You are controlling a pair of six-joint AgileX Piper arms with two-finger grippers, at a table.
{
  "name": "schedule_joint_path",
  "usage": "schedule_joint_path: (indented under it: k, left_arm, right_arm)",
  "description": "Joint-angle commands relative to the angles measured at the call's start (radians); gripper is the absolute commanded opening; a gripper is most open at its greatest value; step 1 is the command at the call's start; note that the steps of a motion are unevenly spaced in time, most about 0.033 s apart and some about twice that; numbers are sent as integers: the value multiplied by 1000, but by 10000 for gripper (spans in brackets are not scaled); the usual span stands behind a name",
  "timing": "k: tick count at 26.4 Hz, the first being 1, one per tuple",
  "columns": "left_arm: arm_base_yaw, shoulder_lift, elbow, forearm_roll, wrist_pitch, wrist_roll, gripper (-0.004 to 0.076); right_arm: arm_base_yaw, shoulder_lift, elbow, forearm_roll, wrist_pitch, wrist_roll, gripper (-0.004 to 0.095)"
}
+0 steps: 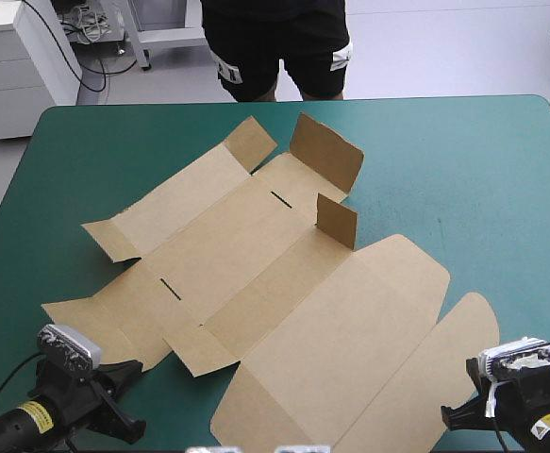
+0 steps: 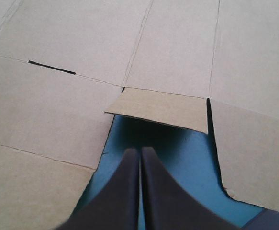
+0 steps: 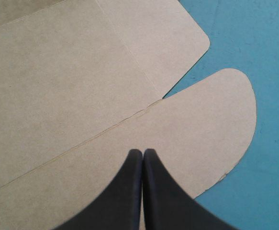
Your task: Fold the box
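Lying flat on the teal-green cover, the box stretched in the high view as a cut brown sheet from the centre left of the frame to the lower right. Near the upper centre a far flap stood raised, and a smaller flap stood up just below it. The left gripper sat in the lower left corner, beside the sheet's near edge, and the right gripper sat in the lower right corner, by the rounded end flap.

In the left wrist view the black fingers met in one pointed arch, holding nothing, over bare cover inside a notch in the board. A little tab lay just ahead of the tips, slightly lifted, with a thin slot farther on.

In the right wrist view the fingers were likewise pressed together and empty, poised over the rounded end flap, with a crease and a wider panel ahead.
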Motion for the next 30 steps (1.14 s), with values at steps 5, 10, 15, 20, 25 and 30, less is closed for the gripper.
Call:
schedule_joint_path:
  k: [5, 10, 15, 20, 25, 30]
  left_arm:
    - [-4, 10, -26, -14, -58, 2, -8]
    - [-4, 10, -26, -14, -58, 2, -8]
    - [-4, 10, -26, -14, -58, 2, -8]
    - [-4, 10, -26, -14, -58, 2, -8]
    - [-4, 10, -25, -14, -62, 2, -8]
    - [-4, 10, -23, -14, -62, 2, -8]
  right_arm:
    - [1, 45, -21, 4, -62, -5, -16]
    - [1, 107, -45, 3, -77, -5, -16]
    - [1, 184, -101, 0, -102, -7, -16]
    - [1, 282, -173, 0, -124, -26, -16]
    - [1, 368, -224, 0, -133, -32, -16]
    - [1, 542, -350, 0, -142, -57, -16]
